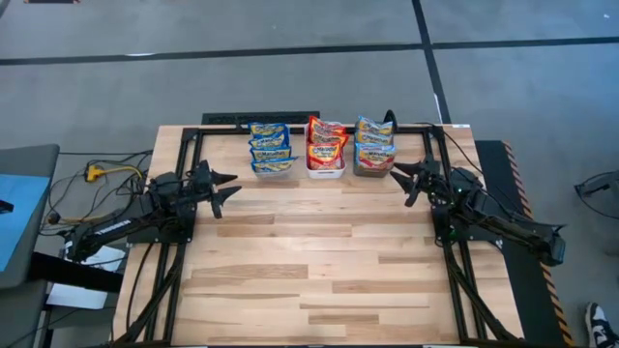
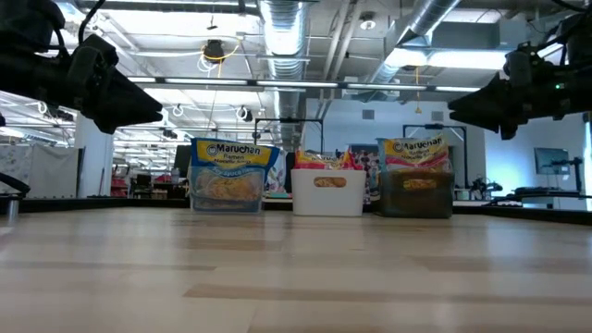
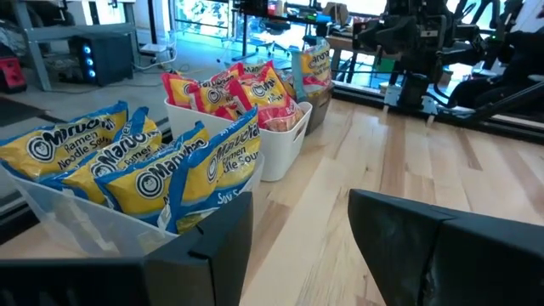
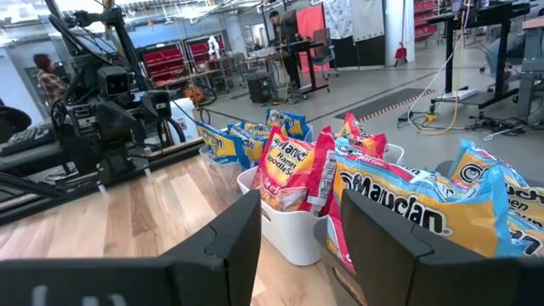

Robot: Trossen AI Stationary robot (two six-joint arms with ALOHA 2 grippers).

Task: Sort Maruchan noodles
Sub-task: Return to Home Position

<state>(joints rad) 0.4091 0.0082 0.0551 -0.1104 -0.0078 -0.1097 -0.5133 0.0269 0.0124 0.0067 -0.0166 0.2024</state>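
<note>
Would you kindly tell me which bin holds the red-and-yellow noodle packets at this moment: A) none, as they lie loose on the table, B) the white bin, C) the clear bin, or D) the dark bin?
B: the red-and-yellow packets stand in the white bin, the middle one of the row, between the clear bin and the dark bin.

The blue-and-yellow packets (image 3: 127,157) in the clear bin (image 3: 59,212) on the left carry "Maruchan" and "Ramen Noodle Soup". A red packet (image 4: 285,170) in the middle white bin (image 4: 289,234) shows "Ramen Noodle". The blue-and-orange packets (image 4: 408,204) in the dark bin (image 2: 416,199) on the right also read "Maruchan".
</note>
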